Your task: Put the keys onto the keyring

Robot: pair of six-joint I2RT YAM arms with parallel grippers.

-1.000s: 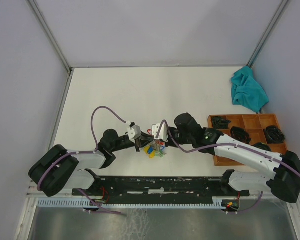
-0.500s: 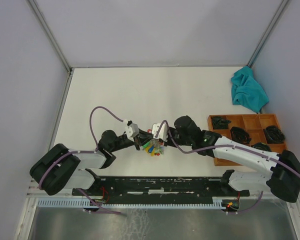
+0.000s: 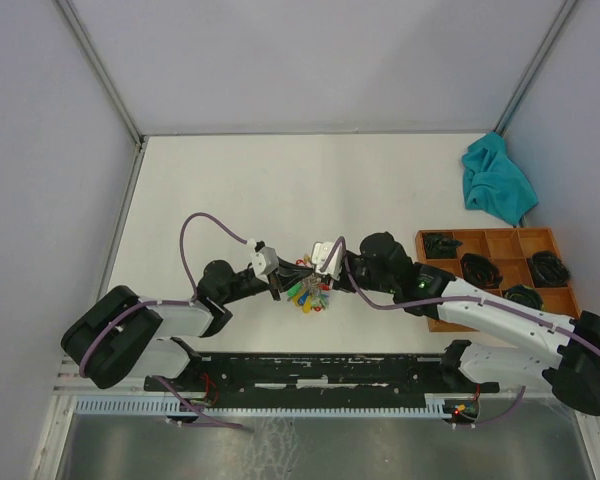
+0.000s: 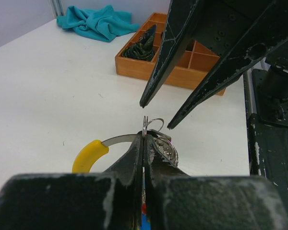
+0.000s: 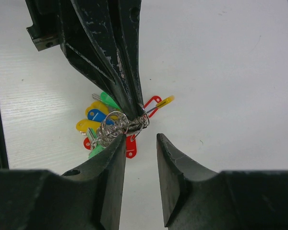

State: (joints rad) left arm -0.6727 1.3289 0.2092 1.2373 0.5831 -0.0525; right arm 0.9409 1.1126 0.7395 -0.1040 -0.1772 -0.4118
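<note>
My left gripper (image 4: 144, 137) is shut on the silvery keyring (image 4: 166, 149), pinching its wire between the fingertips well above the table. From the keyring (image 5: 113, 129) hang small keys with a blue tag (image 5: 95, 115), yellow, red and green tags, bunched together (image 3: 306, 293). No key shows apart from that bunch. My right gripper (image 5: 140, 139) faces the left one tip to tip, open, its fingers either side of the ring's end and holding nothing. In the top view both grippers meet over the bunch near the table's front middle.
A wooden compartment tray (image 3: 480, 232) with black cable bundles stands at the right, partly under my right arm. A teal cloth (image 3: 497, 180) lies beyond it at the back right. The arms' base rail runs along the near edge.
My right gripper has gone from shut to open and risen slightly. The left gripper stays shut on the keyring.
</note>
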